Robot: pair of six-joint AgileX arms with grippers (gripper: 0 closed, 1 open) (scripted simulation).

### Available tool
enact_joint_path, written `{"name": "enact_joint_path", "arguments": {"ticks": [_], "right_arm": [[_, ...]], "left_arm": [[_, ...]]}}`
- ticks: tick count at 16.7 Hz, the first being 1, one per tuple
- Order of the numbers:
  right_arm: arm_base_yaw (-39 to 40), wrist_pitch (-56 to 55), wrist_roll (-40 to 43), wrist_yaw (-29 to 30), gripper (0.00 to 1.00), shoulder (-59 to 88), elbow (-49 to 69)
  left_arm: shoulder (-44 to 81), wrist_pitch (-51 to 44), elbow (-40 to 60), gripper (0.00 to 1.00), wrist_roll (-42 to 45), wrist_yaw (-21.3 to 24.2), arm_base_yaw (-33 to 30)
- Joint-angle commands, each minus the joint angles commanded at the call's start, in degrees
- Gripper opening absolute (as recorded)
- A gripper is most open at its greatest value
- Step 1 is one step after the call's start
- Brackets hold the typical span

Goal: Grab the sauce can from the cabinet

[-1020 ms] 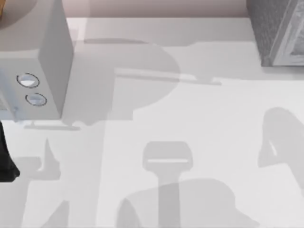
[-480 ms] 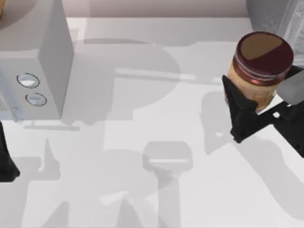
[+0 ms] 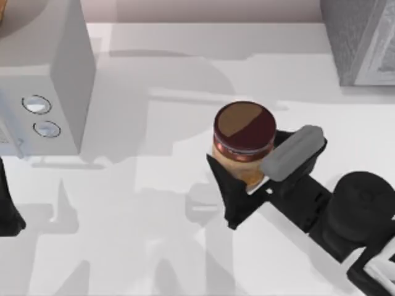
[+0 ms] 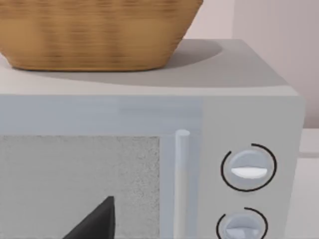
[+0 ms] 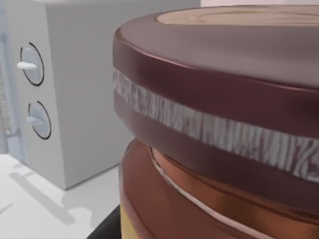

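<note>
One sauce can [image 3: 244,132] sits upright near the middle of our top view, clamped between the fingers of our right gripper [image 3: 250,179], which reaches in from the lower right. Our left gripper [image 3: 7,209] is parked at the left edge, facing the microwave [image 3: 55,74]; whether its jaws are closed, we cannot tell.

- The right gripper [image 3: 244,185] is clamping the can [image 3: 244,143] upright over the middle of the table [image 3: 154,246].
- The right arm [image 3: 358,209] is reaching in from the lower right.
- A microwave [image 3: 55,74] is standing at the left, a cabinet [image 3: 358,37] at the top right.
- The left arm [image 3: 7,209] is sitting at the left edge.
</note>
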State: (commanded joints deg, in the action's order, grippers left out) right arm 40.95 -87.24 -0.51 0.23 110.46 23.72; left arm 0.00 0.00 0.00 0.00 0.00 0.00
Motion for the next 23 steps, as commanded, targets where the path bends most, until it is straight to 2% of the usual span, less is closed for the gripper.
{"name": "enact_joint_path", "arguments": {"ticks": [4,10,19,23], "right_arm": [[1.96,-5.70,-0.29,0.37,0.00,7.22,1.10],[1.77,-5.78,-0.39,0.35,0.00,7.58,1.07],[2.08,-2.71,-0.27,0.65,0.00,18.06,14.86],[2.13,-2.37,-0.21,0.63,0.00,19.06,16.25]], "left_arm": [[0.00,0.00,0.00,1.00,0.00,0.00,0.00],[0.00,0.00,0.00,1.00,0.00,0.00,0.00],[0.00,0.00,0.00,1.00,0.00,0.00,0.00],[0.00,0.00,0.00,1.00,0.00,0.00,0.00]]}}
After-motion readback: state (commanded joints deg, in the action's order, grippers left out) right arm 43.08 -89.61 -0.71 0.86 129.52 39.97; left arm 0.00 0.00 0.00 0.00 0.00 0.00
